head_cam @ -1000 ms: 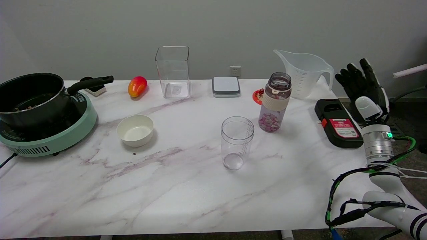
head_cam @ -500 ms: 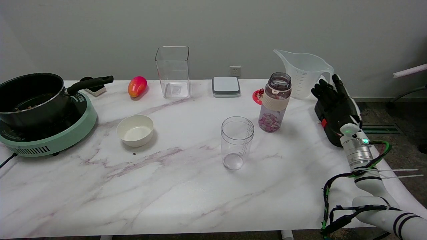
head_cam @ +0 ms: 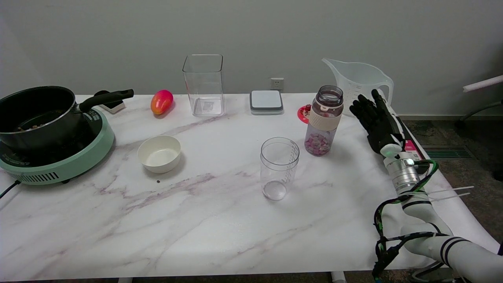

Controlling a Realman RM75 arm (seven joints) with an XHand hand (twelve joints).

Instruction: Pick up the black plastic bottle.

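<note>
The worktop [head_cam: 204,228] is a broad, glossy slab of white marble pattern with purplish veins. At its 9 o'clock edge sits a round mint-green cooker [head_cam: 59,165] carrying a matte black pot [head_cam: 35,114] whose long handle points toward 3 o'clock. At about 1 o'clock, by the far edge, stands a wide, cloudy plastic measuring jug [head_cam: 359,84] with a spout and a loop handle. At 12 o'clock is a tall, square, clear container [head_cam: 203,84] with thin walls.

The right hand [head_cam: 375,122], black-fingered on a white and silver wrist, is over the 3 o'clock side of the worktop, fingers spread wide and stretched toward 11 o'clock, holding nothing.

A purple-tinted drinking bottle [head_cam: 324,120] with a beige band and pink bits in its base stands upright just at 9 o'clock of the hand, apart from it. A clear ribbed cup [head_cam: 279,167] stands near the centre, and a smooth white bowl [head_cam: 159,153] at 9 o'clock of that. A flat grey-and-white square box [head_cam: 266,101], a red-orange oval fruit [head_cam: 161,101] and a small red disc [head_cam: 303,114] lie along the far edge.

The black plastic bottle [head_cam: 412,149] lies flat at the worktop's 3 o'clock edge, mostly hidden behind the hand and wrist; only a strip of its pink-red label and a dark corner show at the hand's 5 o'clock. Whether the hand touches it cannot be told.
</note>
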